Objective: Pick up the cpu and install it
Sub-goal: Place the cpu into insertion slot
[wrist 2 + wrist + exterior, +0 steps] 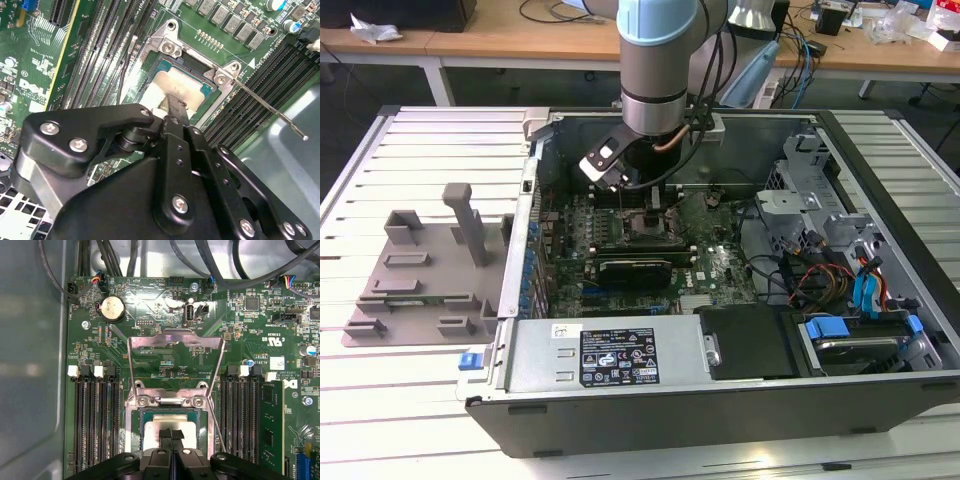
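Note:
The cpu lies flat inside the open socket on the green motherboard, its silvery top facing up. My gripper hangs straight over it, with the two black fingertips pressed together at the middle of the chip's top. In the second wrist view the gripper tip looks to rest on or just above the metal lid; contact is not certain. In the exterior view the gripper reaches down into the computer case above the socket.
The socket's metal load plate stands swung open, and its thin lever sticks out sideways. Memory slots flank the socket, one holding a memory stick. A grey fixture lies outside the case at the exterior view's left.

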